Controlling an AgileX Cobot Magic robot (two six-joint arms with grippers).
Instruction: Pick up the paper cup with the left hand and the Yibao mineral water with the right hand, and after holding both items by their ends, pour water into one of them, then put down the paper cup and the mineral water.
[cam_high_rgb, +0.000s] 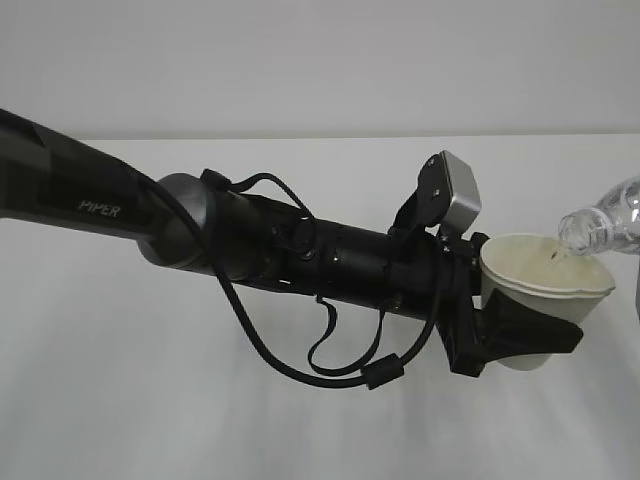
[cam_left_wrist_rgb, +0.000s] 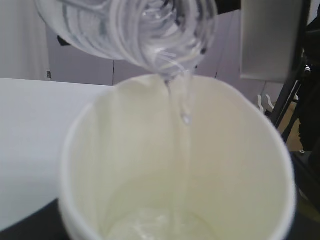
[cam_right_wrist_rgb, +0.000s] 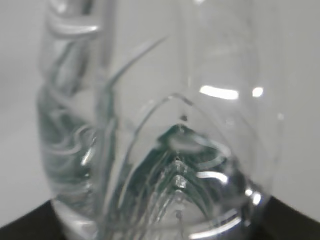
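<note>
I am mid-pour. My left hand (cam_high_rgb: 520, 335) clamps the paper cup (cam_high_rgb: 545, 285) by its lower body, rim up. Just above that rim, the Yibao mineral water (cam_high_rgb: 605, 222) tips mouth-down, a thin stream falling into the cup (cam_left_wrist_rgb: 180, 165). My right hand fills its own view with the bottle (cam_right_wrist_rgb: 160, 150), evidently gripping it. Next, I judge: right the bottle, then lower both.

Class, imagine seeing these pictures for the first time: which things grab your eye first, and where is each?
The thick black arm marked PIPER cuts across the exterior view, its left hand clamped around a white paper cup at the right. Over the cup's rim, a tilted clear bottle enters from the right edge. In the left wrist view a thin stream of water falls from its mouth into the cup.
</note>
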